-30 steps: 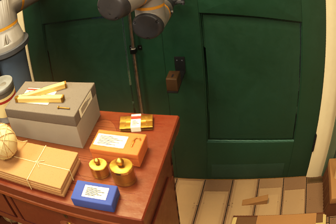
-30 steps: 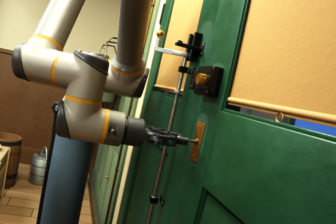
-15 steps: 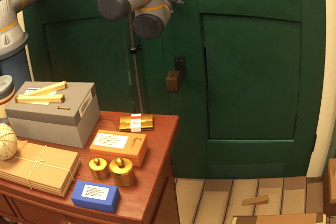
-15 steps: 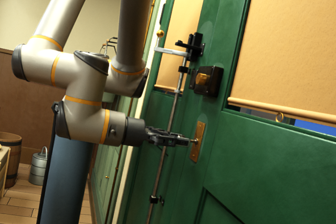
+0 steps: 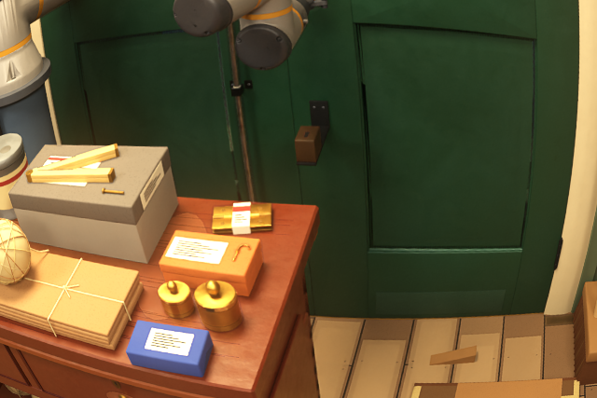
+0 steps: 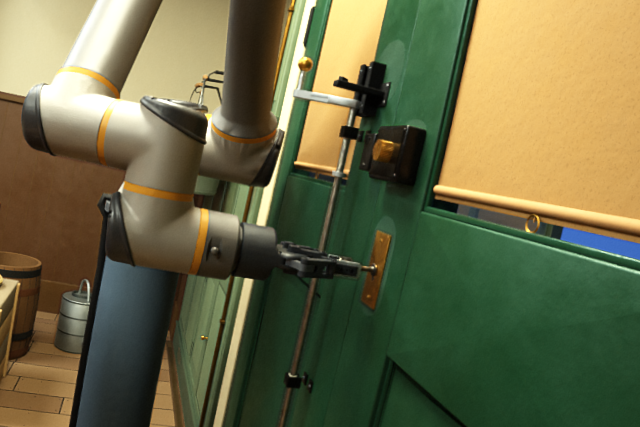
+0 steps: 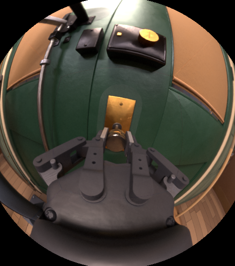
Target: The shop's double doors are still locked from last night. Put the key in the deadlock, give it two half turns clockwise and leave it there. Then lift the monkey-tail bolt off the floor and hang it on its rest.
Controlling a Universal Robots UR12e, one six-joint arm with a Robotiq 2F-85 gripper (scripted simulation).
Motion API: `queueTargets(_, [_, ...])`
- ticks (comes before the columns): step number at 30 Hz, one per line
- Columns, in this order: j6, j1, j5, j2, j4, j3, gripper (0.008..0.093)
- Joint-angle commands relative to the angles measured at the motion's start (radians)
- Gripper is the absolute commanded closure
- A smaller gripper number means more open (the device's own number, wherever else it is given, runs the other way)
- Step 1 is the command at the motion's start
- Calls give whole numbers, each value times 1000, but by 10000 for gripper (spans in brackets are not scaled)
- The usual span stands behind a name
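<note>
The key point(image 7: 115, 140) sits in the deadlock's brass plate point(image 7: 120, 113) on the green door, its shank in the keyhole. I hold the key's round bow in my gripper point(image 7: 116, 139), which has closed on it. From the second side camera the gripper point(image 6: 345, 270) reaches level to the brass plate point(image 6: 376, 270). The monkey-tail bolt point(image 6: 324, 226) is a long steel rod running down the door's meeting edge. Its curled handle point(image 6: 321, 95) with a brass ball lies by a black bracket point(image 6: 368, 87) above. The rod's foot is hidden from me.
Behind the work stand the green double doors point(image 5: 434, 133) with tan blinds. A black rim lock with a brass knob point(image 7: 139, 43) sits above the plate. A red counter point(image 5: 159, 287) below carries boxes, brass weights and a twine ball. A wooden wedge point(image 5: 453, 356) lies on the floor.
</note>
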Motion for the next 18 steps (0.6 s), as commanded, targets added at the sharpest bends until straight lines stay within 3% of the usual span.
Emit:
queueTargets(1, [0,0,0,-1,0,0,724])
queueTargets(11, [0,0,0,-1,0,0,924])
queueTargets(18, [0,0,0,-1,0,0,934])
